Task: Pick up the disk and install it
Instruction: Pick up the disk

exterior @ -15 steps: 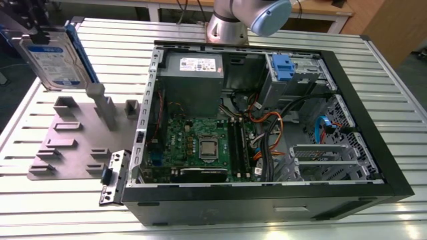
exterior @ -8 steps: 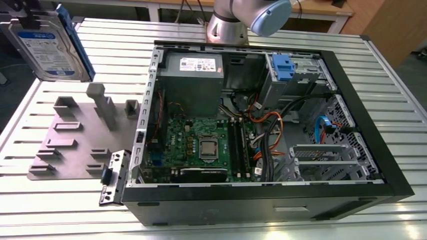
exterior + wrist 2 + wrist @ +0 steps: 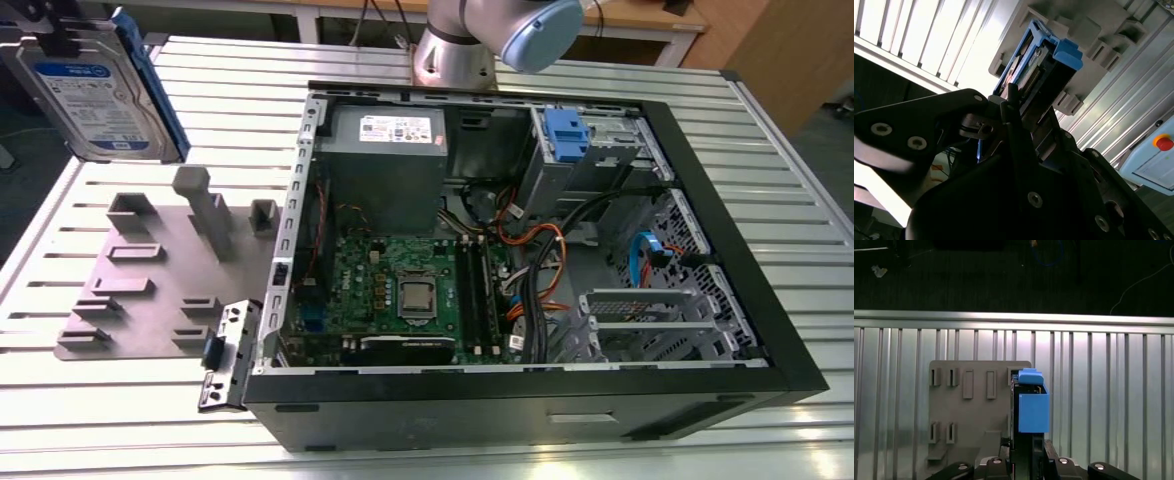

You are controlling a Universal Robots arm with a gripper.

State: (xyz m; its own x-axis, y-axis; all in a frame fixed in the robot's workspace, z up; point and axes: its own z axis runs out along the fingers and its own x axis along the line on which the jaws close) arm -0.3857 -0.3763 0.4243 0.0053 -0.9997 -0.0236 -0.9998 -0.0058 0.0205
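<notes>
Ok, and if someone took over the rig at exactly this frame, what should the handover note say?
Gripper: shut on the disk, holding it on edge.
Disk: up in the air over the grey fixture plate, to the exterior view's left of the open computer case.
Done: pick-up; the disk hangs clear of the plate.
Left: the install; the disk is outside the case and far from the blue-latched drive cage.
</notes>
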